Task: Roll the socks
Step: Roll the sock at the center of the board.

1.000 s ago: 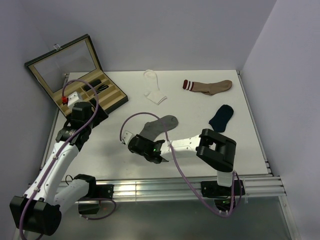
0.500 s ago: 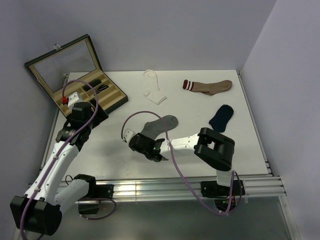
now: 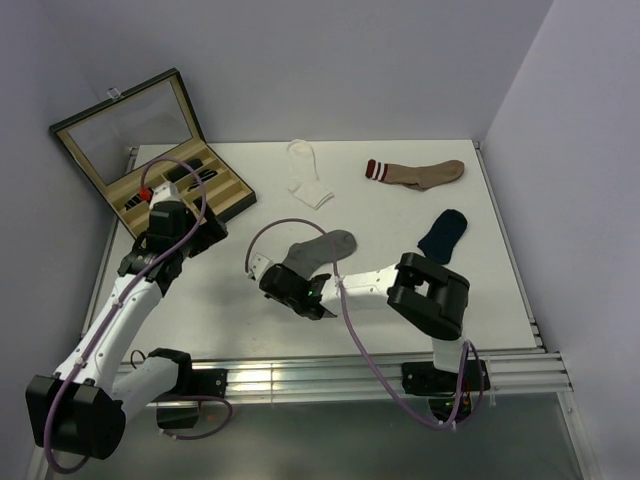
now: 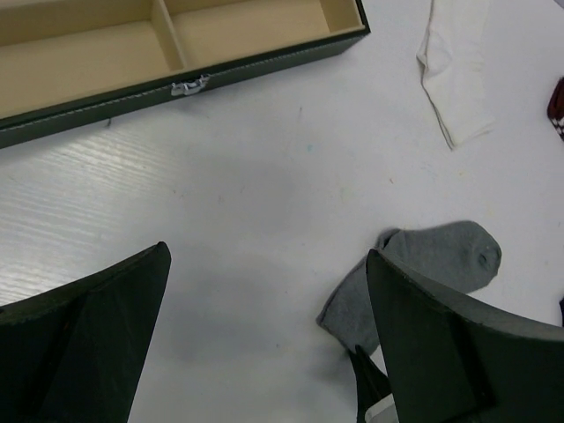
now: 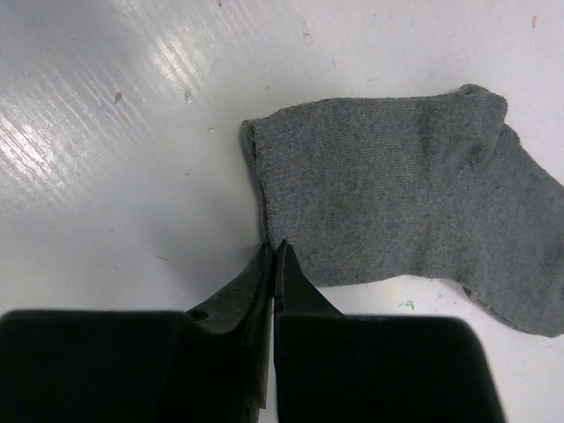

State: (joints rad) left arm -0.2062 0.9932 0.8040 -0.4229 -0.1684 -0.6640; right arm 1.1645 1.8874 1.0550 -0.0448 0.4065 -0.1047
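A box (image 3: 150,165) sits askew at the table's (image 3: 400,300) far left corner, dark outside, its glass lid (image 3: 125,125) propped open and leaning back. Inside it is split into tan compartments; some hold dark items too small to tell, and the nearest ones are bare. A small metal clasp (image 4: 189,85) marks its front wall. An aluminium rail (image 3: 300,375) runs along the white table's near edge.
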